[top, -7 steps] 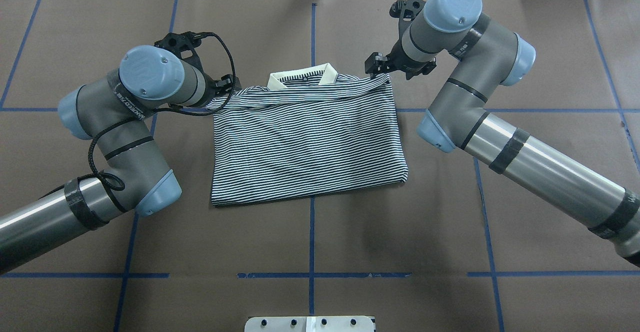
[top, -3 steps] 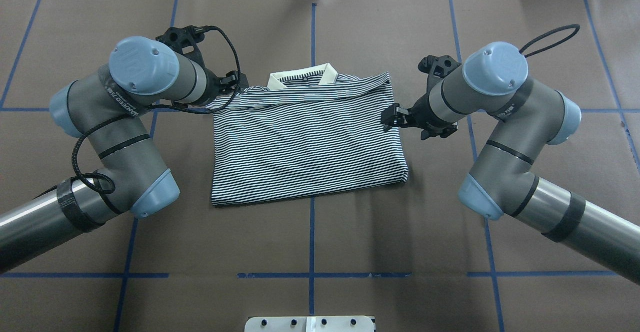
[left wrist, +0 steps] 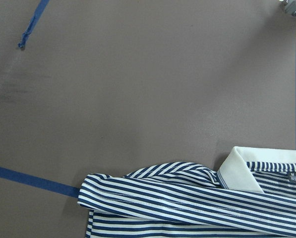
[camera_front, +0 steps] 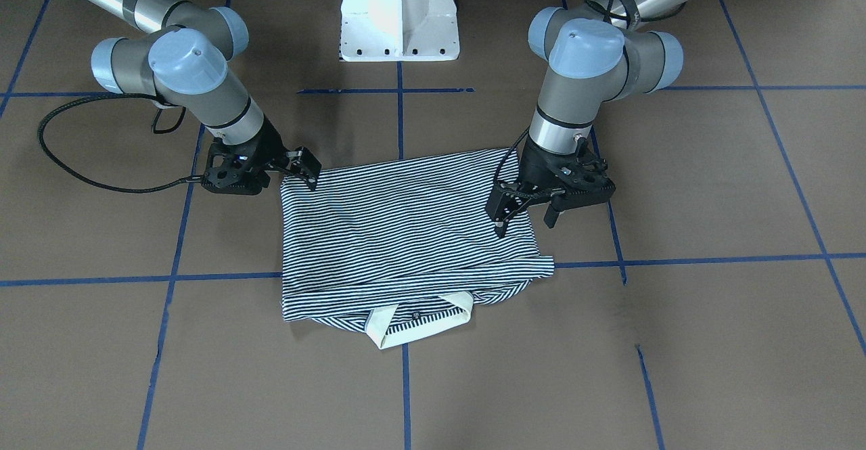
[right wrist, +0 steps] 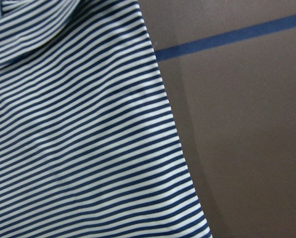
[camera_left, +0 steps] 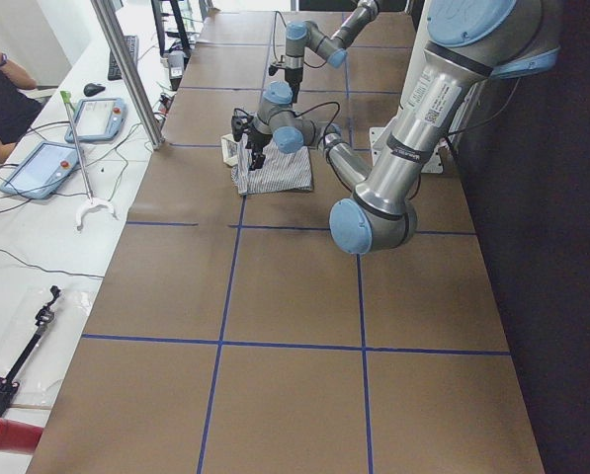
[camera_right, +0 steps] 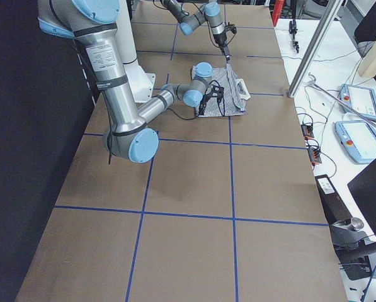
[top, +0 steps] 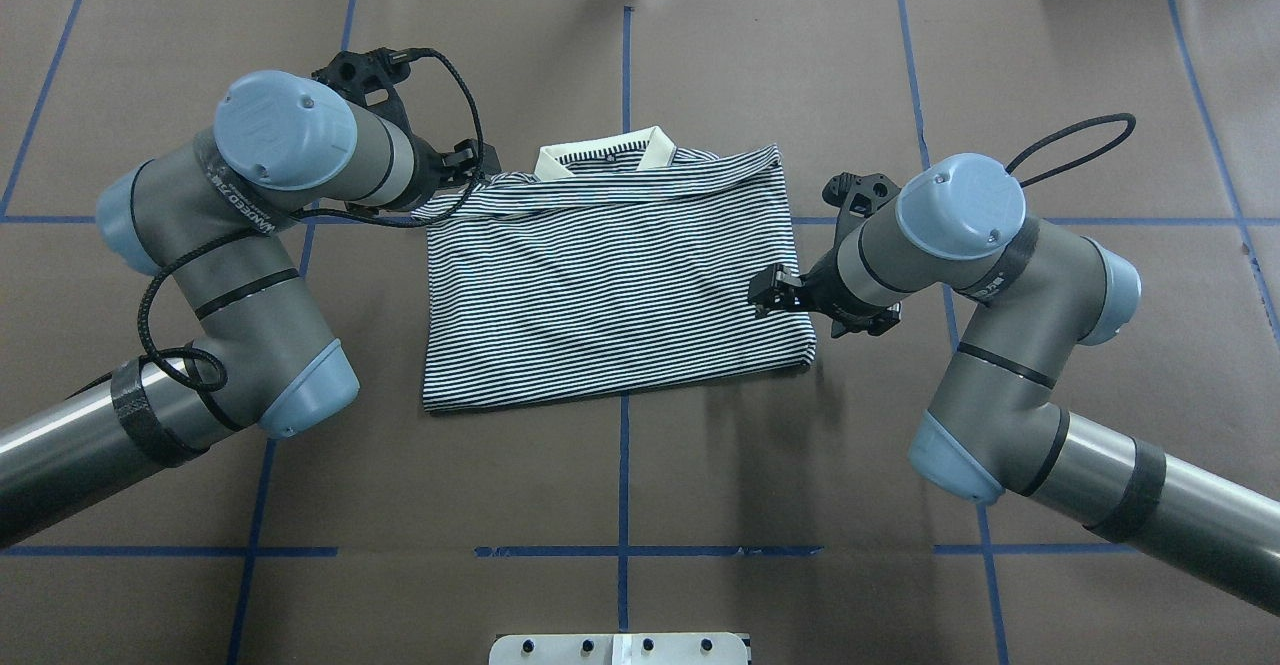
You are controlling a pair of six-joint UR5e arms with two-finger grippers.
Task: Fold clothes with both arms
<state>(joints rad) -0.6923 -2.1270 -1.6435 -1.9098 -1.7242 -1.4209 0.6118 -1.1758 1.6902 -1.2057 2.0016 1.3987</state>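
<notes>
Two layers of striped shirt (top: 610, 285) lie flat on the table (top: 620, 465), with the folded edge nearest the robot. Just beyond that edge you see the right tool (top: 778, 295) over the shirt's right side, its fingers spread and gripping nothing. Farther out, the left tool (camera_front: 524, 222) hangs by the shirt's far left corner, also spread and empty. Farthest off, the cream collar (top: 605, 153) pokes out from under the top layer.
</notes>
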